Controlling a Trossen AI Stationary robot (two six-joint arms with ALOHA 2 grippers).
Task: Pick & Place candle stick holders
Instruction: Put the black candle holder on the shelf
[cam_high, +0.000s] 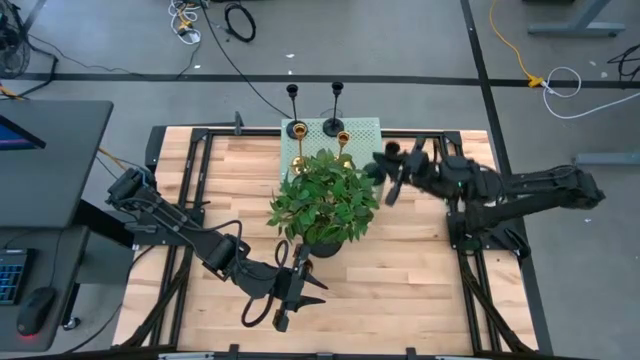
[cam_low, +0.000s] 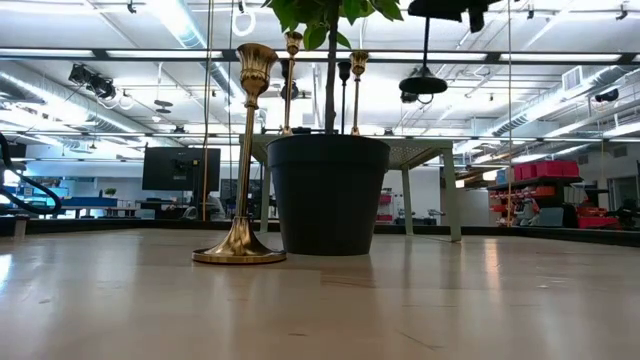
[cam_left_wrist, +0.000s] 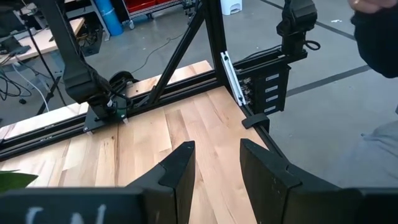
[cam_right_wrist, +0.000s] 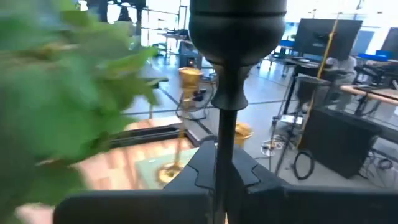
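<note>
The right tool (cam_right_wrist: 222, 168) is pinched shut on the slim stem of a matte black candle holder (cam_right_wrist: 236, 37), whose rounded cup stands upright above the fingers in the right wrist view. In the high view this right tool (cam_high: 392, 172) hangs just right of the plant pot's foliage (cam_high: 325, 195), off the table.

The left tool (cam_left_wrist: 214, 158) has its two dark fingers spread, with bare wood showing between them. In the high view it (cam_high: 300, 285) sits just in front of the plant pot (cam_high: 322, 246), high over the table (cam_high: 420, 280).

Behind the plant lies a pale green raised stand, carrying two gold holders (cam_high: 297, 130) and two black holders (cam_high: 334, 122), all upright. A further gold holder (cam_low: 241, 160), shiny, with a flared round base and fluted cup, stands just left of the pot in the low view, touching or nearly touching it.

The widest open wood lies right of and in front of the pot. The table's black frame rails (cam_left_wrist: 233, 81) run along the edges.
</note>
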